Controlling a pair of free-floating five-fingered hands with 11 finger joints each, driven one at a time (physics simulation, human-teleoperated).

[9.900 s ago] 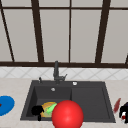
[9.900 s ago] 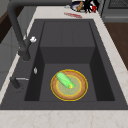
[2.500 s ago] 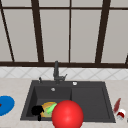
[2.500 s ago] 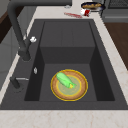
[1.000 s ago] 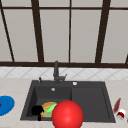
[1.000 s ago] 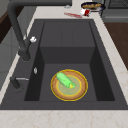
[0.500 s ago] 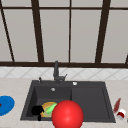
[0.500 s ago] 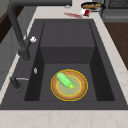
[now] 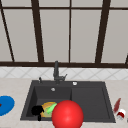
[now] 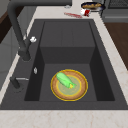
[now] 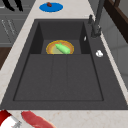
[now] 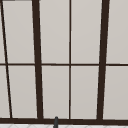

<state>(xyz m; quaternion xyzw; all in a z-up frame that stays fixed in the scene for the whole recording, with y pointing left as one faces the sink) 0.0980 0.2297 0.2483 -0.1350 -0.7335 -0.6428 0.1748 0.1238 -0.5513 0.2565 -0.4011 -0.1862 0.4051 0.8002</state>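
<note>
My left hand (image 9: 37,110) hangs in the air in front of the counter's front edge, left of the middle, with its fingers (image 11: 10,5) pointing down, relaxed and holding nothing. Behind it in the dark sink (image 9: 90,100) lies a yellow-orange plate (image 10: 56,93) with a green vegetable (image 10: 63,79) on it. The same plate (image 11: 51,48) and green vegetable (image 11: 63,48) sit at the left end of the basin. A large red ball (image 9: 67,114) covers part of the sink's front edge.
A blue plate (image 9: 5,105) with a small reddish bit (image 11: 49,4) lies on the counter to the left. At the right end lie a red strip (image 9: 117,105) and a red-and-white item (image 9: 121,113). A dark faucet (image 9: 56,71) stands behind the basin. A dark dish (image 10: 91,5) sits beyond.
A black hand that was by the red-and-white item at the counter's right end 9.9 s ago has left that spot. Nothing has moved over the last 2.5 s.
</note>
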